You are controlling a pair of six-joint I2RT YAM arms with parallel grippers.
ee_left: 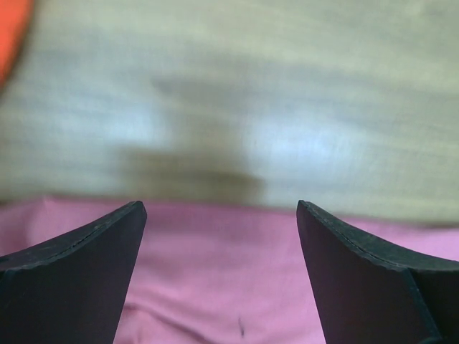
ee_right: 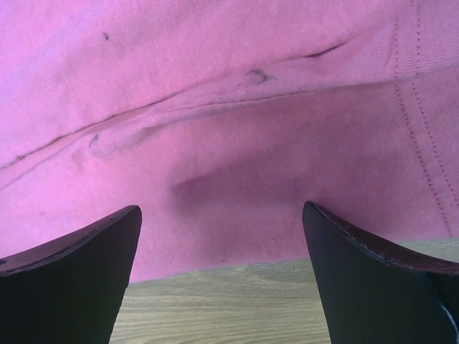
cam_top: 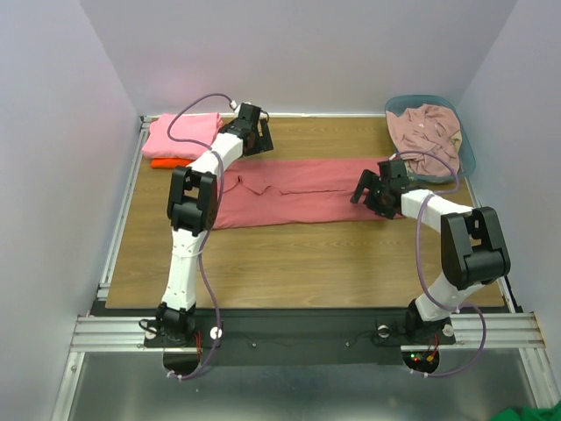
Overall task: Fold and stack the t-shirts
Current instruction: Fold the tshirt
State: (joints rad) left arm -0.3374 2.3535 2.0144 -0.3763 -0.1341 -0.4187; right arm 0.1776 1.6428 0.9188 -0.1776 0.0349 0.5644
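Left pincer [ee_left: 221, 209] and right pincer [ee_right: 221, 209] gape empty at the half-folded red tee [cam_top: 289, 197]; stack [cam_top: 180, 137] done beside the left, pale tee [cam_top: 425, 128] waiting beyond the right.

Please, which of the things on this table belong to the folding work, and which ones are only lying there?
For the job:
coral-red t-shirt, spread out
bright pink t-shirt, folded
orange t-shirt, under it
pale pink t-shirt, crumpled

Only lying there:
blue-grey basket, holding the pale one
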